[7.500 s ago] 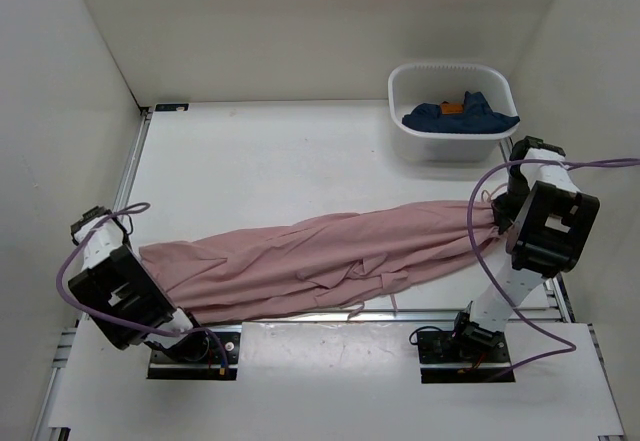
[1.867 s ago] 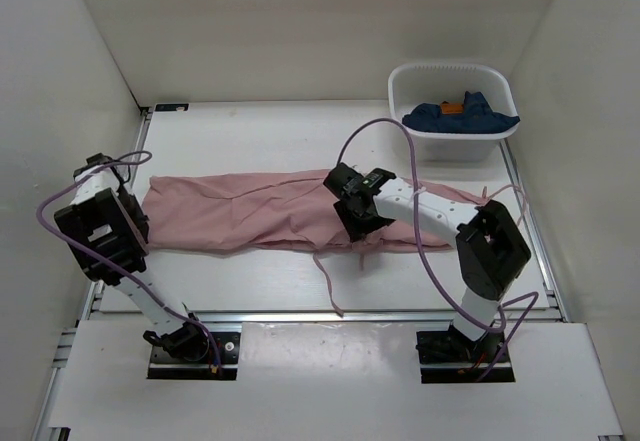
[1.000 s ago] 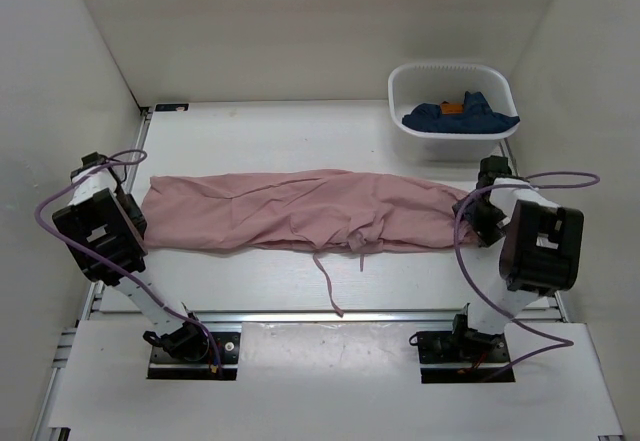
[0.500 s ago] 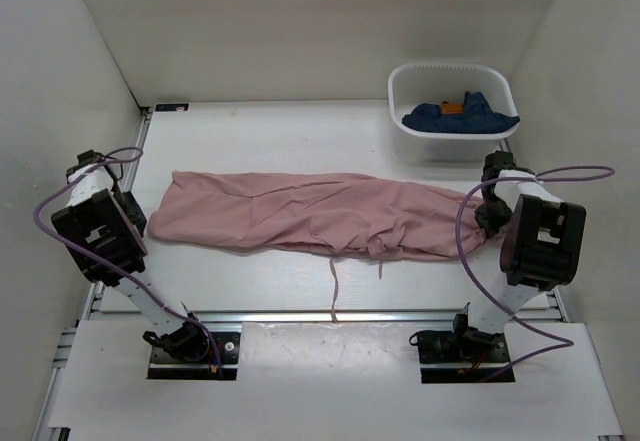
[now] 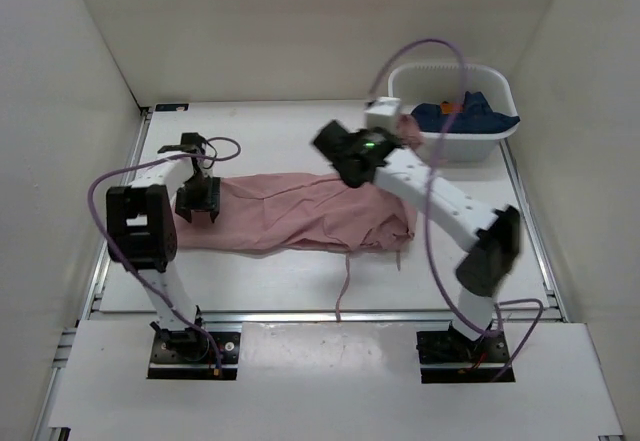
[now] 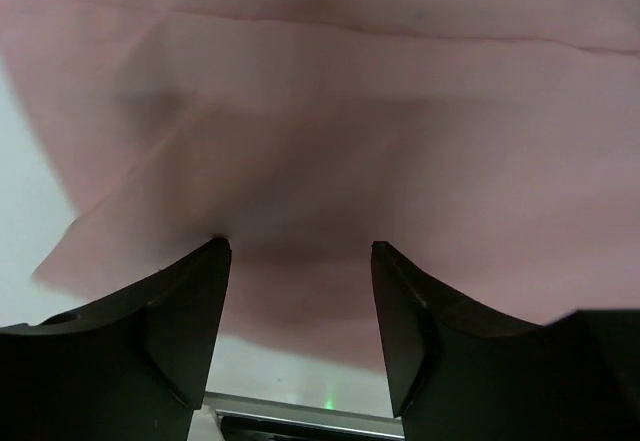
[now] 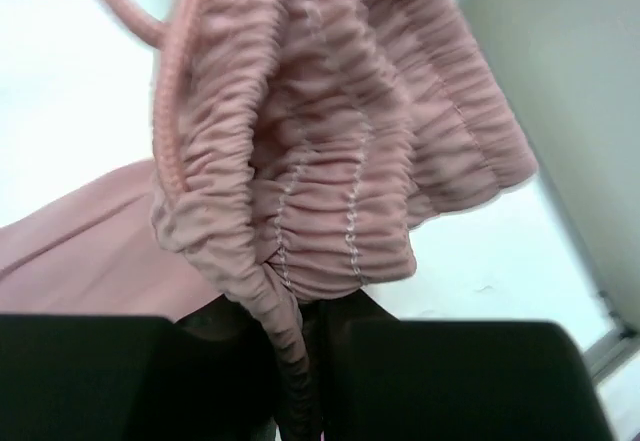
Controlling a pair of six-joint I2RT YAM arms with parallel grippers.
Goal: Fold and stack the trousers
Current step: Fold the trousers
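Pink trousers (image 5: 300, 216) are clamped in the right fingers (image 5: 399, 126) near the basket (image 5: 455, 147); left fingers (image 5: 197, 206) gape, seemingly above them.

- The trousers (image 5: 300, 216) are seen as thin, matt pink cloth; the waistband (image 7: 340, 141) is finely gathered.
- The desk (image 5: 270, 141) is finished smooth, white and matt.
- The tub (image 5: 450, 146) is moulded in white plastic.
- The left hand (image 6: 298, 251) is faced in matt black plastic.

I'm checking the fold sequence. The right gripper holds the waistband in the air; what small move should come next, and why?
Probably carry the right gripper toward the left gripper and lower the waistband onto the leg end. It is shut on the gathered waistband above the trousers, which lie stretched out, and the left gripper is open.
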